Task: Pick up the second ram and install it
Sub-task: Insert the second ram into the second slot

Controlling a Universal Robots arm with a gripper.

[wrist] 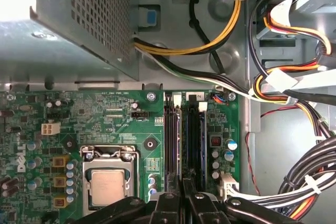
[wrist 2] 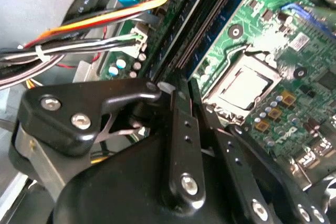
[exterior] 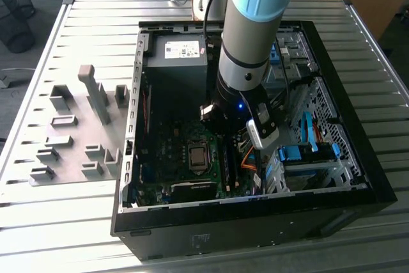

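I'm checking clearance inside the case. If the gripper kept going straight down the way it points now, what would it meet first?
Most likely the memory slots beside the CPU socket: the gripper points straight at them in both wrist views. Depth is unclear, so it may already be touching.

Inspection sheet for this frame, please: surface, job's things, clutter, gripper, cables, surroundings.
Surface: slatted metal table carrying an open PC case.
Job's things: a RAM stick stands in the motherboard slots beside the CPU socket; whether this is the second one, cannot tell.
Clutter: grey parts fixture at the exterior view's left.
Gripper: gripper low over the slots, fingers close together.
Cables: orange, yellow and black wire bundles.
Surroundings: wire bin on the floor.
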